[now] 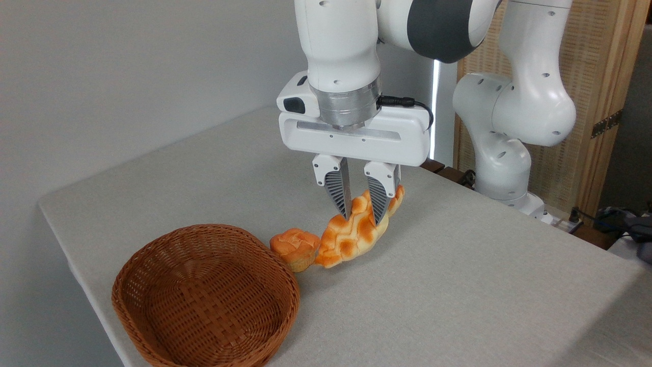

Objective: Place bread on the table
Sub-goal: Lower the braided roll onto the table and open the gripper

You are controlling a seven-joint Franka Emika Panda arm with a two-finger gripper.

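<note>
The bread (354, 235) is a long braided loaf with a golden-orange crust. It slants from upper right down to lower left, and its low end reaches the grey table (458, 285) right beside a small round bun (294, 248). My gripper (362, 219) points straight down over the loaf's middle. Its ribbed fingers (340, 192) are shut on the bread. The loaf's upper end pokes out behind the right finger.
A brown wicker basket (204, 298) sits empty at the front left, close to the table's left edge, with the bun against its rim. The arm's white base (501, 168) stands at the back right.
</note>
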